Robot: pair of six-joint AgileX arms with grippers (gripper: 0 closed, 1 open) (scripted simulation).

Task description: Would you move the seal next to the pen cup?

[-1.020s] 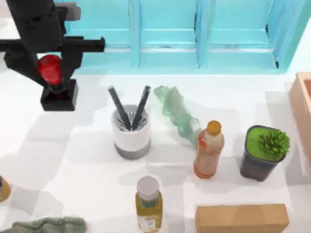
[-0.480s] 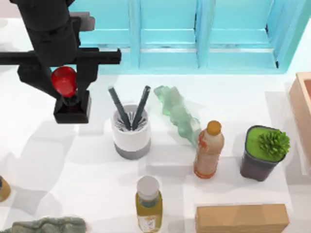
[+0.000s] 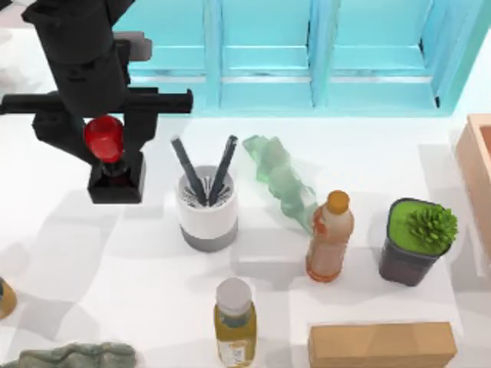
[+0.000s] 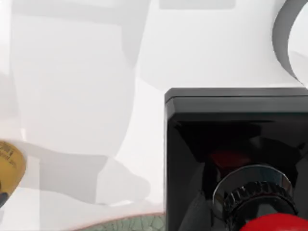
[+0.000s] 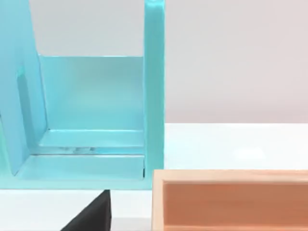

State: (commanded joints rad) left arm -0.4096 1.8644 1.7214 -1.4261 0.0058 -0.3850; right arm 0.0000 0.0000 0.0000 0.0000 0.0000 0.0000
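My left gripper (image 3: 103, 139) is shut on the seal's glossy red ball knob (image 3: 103, 136), with a black finger on each side of it. The seal's black square block base (image 3: 116, 184) hangs below the knob, a short gap to the left of the pen cup (image 3: 206, 208). That cup is white with a grey bottom band and holds two black pens. In the left wrist view the seal's base (image 4: 236, 139) is close up over the white table, and the cup's grey band (image 4: 281, 38) curves in at a corner. I cannot tell whether the base touches the table.
Right of the cup lie a crumpled green wrapper (image 3: 280, 180), an orange-capped bottle (image 3: 330, 236) and a dark pot with a green plant (image 3: 418, 239). In front stand a yellow bottle (image 3: 234, 322) and a cardboard box (image 3: 382, 345). A blue shelf unit (image 3: 307, 54) lines the back.
My left gripper has carried the seal to the right, toward the pen cup, and slightly toward the front of the table. Nothing else has moved.
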